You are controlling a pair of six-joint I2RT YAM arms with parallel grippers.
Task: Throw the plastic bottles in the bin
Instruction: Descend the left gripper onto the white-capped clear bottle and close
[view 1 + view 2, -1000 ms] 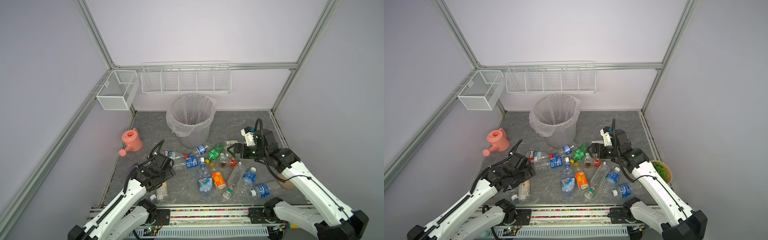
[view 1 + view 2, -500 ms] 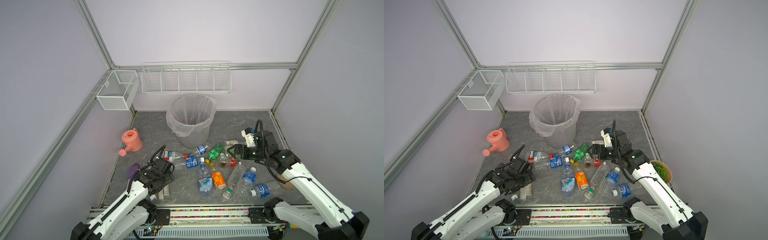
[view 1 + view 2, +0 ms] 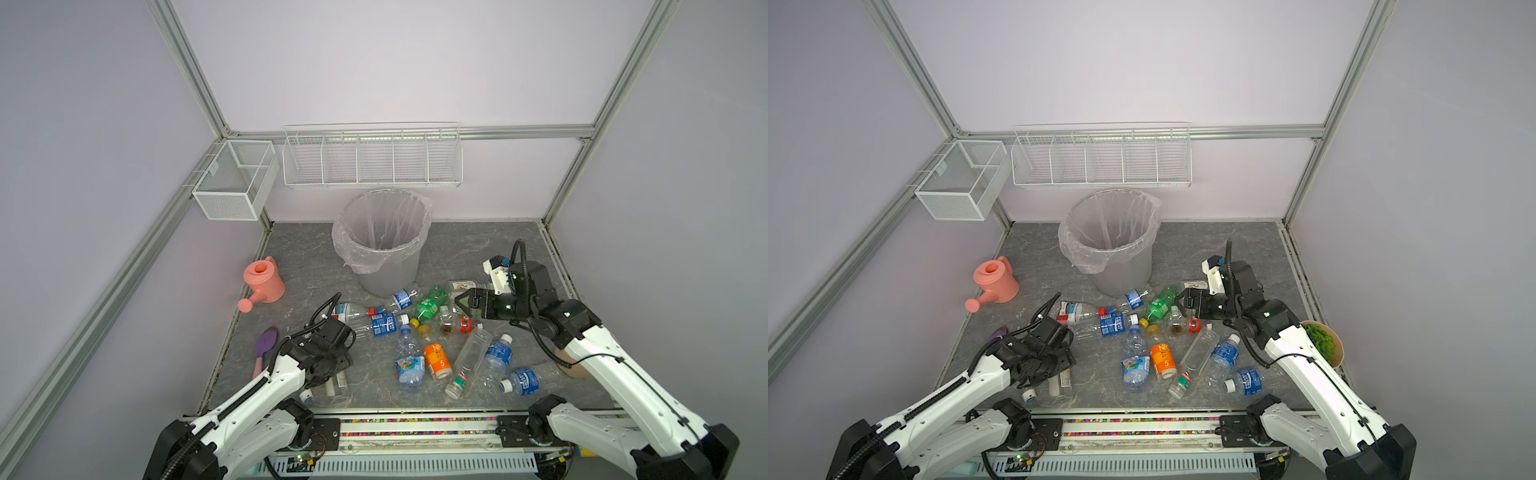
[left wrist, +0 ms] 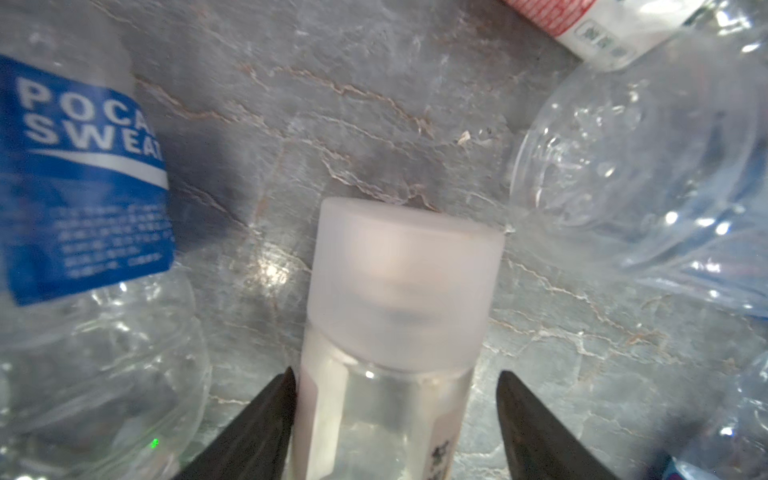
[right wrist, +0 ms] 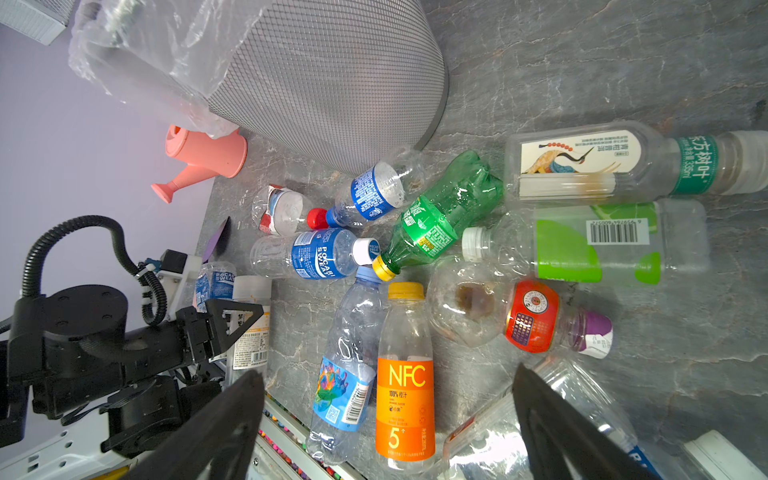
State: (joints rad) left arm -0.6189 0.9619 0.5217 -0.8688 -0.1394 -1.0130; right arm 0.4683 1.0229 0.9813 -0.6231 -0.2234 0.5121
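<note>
- We see the bin upright, grey and bag-lined, at the frame's centre in both top views.
- Below it we see many bottles lying flat, mostly clear with blue labels, plus an orange bottle and a green bottle.

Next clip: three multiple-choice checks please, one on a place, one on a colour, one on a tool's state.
1. The pink watering can stands: A on the table, left of the bin in both top views; B inside the bin; C held in the air.
2. The orange NFC bottle has a cap that is: A blue; B black; C yellow.
3. The left tool is: A shut on nothing; B open astride a frosted-cap bottle; C inside the bin.
Key: 1 A, it stands clear of the bin; 2 C, the right wrist view shows it yellow; 3 B, a gap shows beside one finger.
</note>
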